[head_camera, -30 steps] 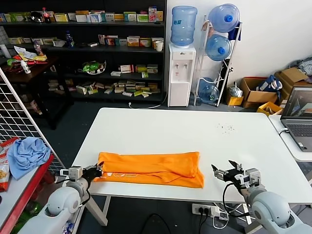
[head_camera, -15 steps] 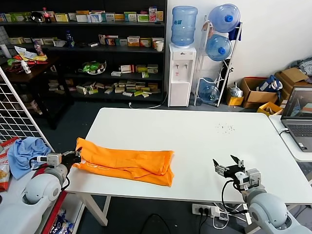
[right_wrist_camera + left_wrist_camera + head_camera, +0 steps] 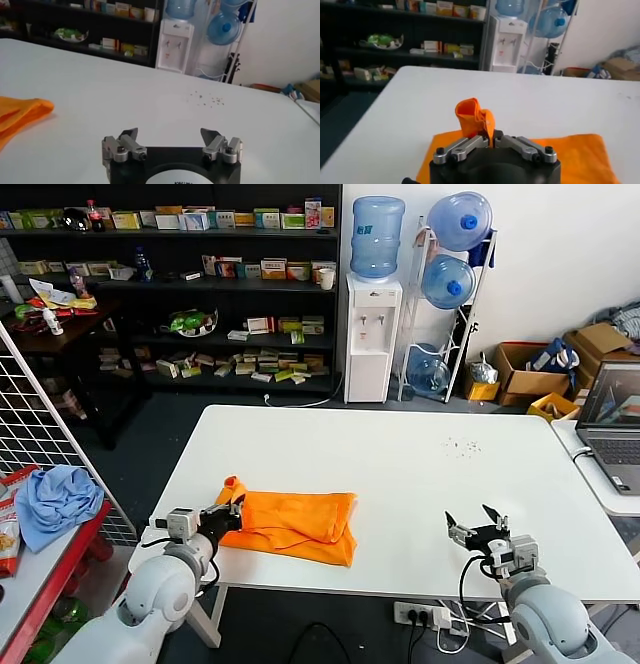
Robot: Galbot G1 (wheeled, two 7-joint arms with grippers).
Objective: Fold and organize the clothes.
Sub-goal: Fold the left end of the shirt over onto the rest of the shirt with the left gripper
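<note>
The orange T-shirt (image 3: 295, 524) lies folded into a band on the white table (image 3: 420, 464), near its front left edge. My left gripper (image 3: 226, 513) is shut on the shirt's left end, and a pinched flap of orange cloth (image 3: 474, 116) stands up from between its jaws. In the left wrist view the left gripper (image 3: 492, 141) has the rest of the shirt (image 3: 580, 155) spread flat beyond it. My right gripper (image 3: 478, 527) hovers open and empty over the front right of the table, well apart from the shirt. The right wrist view shows the right gripper (image 3: 170, 136) with the shirt's edge (image 3: 22, 112) far off.
A light blue cloth (image 3: 55, 496) lies on a red stand left of the table, beside a wire grid. A laptop (image 3: 612, 424) sits on a side table at right. Shelves, a water dispenser (image 3: 372, 334) and cardboard boxes stand beyond the table. Small dark specks (image 3: 462, 446) dot the tabletop.
My left gripper first dragged the shirt leftward past the table's edge, then carried the held end back to the right, over the shirt. The right arm barely moved.
</note>
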